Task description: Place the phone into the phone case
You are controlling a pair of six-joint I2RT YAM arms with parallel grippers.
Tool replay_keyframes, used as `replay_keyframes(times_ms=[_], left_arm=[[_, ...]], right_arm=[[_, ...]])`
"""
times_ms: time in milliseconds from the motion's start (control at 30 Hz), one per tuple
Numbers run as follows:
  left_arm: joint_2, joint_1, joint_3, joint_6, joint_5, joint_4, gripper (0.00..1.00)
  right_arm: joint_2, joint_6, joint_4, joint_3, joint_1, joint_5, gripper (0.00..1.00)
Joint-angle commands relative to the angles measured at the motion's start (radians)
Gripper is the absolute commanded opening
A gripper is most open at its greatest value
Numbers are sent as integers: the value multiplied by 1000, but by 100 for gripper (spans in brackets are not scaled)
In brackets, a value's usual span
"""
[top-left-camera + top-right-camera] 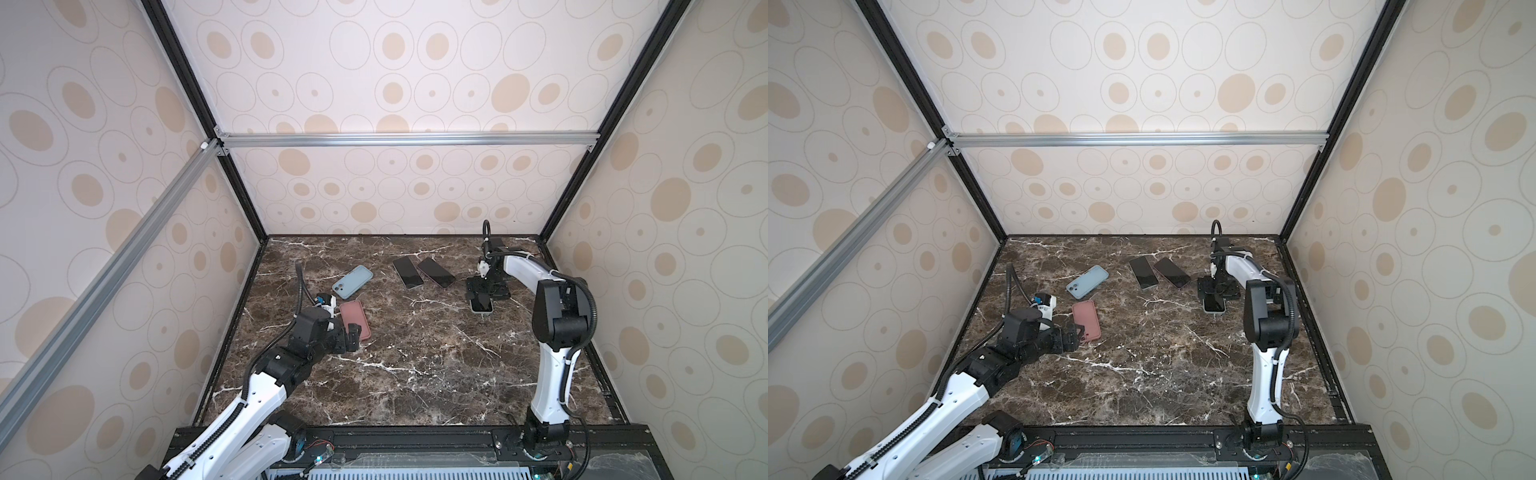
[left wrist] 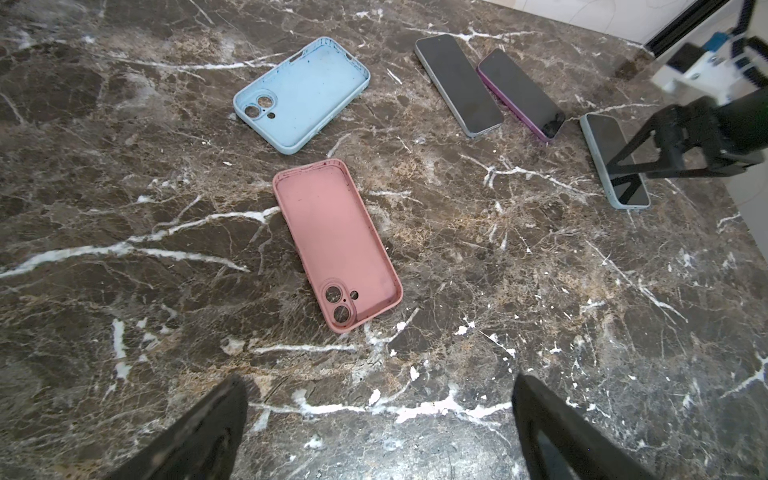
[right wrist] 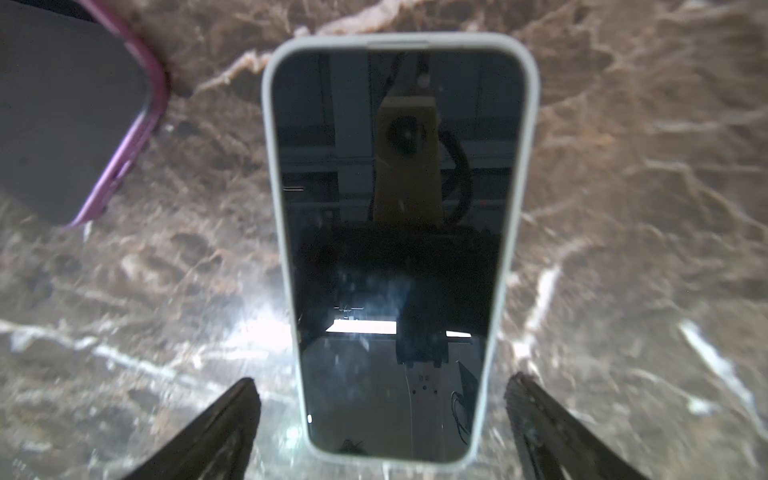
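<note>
Pale-blue phone flat on marble surface; right gripper fingers wide astride it, not touching. Left gripper fingers wide near pink case.

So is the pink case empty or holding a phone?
Empty. The pink case lies hollow side up; its bare inside and camera holes show.

Glossy marble table, matt pink case
</note>
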State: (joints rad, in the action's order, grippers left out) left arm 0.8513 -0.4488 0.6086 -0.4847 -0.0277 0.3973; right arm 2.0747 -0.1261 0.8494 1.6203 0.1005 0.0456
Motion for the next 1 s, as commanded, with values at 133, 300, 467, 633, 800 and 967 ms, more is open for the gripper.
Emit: replay_keyframes(times_ms=[133,300,467,633,800,967], left_arm=[[82,18,13,-5,26,-30,100],[168,34,40,-10,54,-46,92],[274,49,56,-18,68,-101,84],[393,57,79,-16,111,-159,69],[481,62,113,-12,117,-203,63],[551,65,141,-14,135,-202,55]], right_arm=[[-177,8,14,-104,-3,-15,95],[-324,-6,-74,-239,-1,121,92],[-461,-28,-142,-372,4,212,90],[-535,-29,-203,-484,24,271,87],[-565,-30,-235,-557,56,304,85],[-589,-37,-284,-613,97,323,83]])
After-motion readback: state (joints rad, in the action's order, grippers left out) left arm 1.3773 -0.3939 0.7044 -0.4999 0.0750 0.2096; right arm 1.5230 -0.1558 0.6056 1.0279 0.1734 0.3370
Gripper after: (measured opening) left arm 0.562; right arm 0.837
